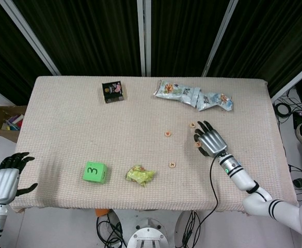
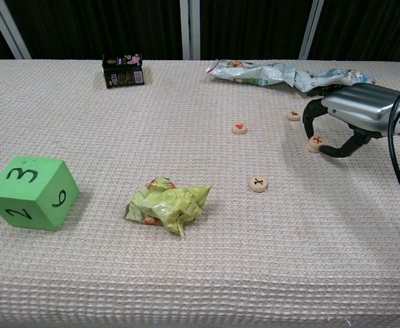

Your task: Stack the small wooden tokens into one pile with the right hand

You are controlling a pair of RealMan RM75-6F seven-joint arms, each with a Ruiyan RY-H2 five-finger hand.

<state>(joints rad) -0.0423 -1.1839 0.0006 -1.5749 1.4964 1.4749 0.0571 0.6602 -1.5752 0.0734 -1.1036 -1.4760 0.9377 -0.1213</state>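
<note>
Small round wooden tokens lie on the cloth-covered table. One token is mid-table, one lies further back, and one is nearer the front. My right hand arches over a fourth token, which sits between its thumb and a curled finger on top of another token. From the head view, that hand covers only part of this token. My left hand hangs off the table's front left corner, fingers apart and holding nothing.
A green number cube and a crumpled yellow-green wrapper lie at the front. A dark snack box and a flattened snack bag sit at the back. A cardboard box stands on the floor to the left.
</note>
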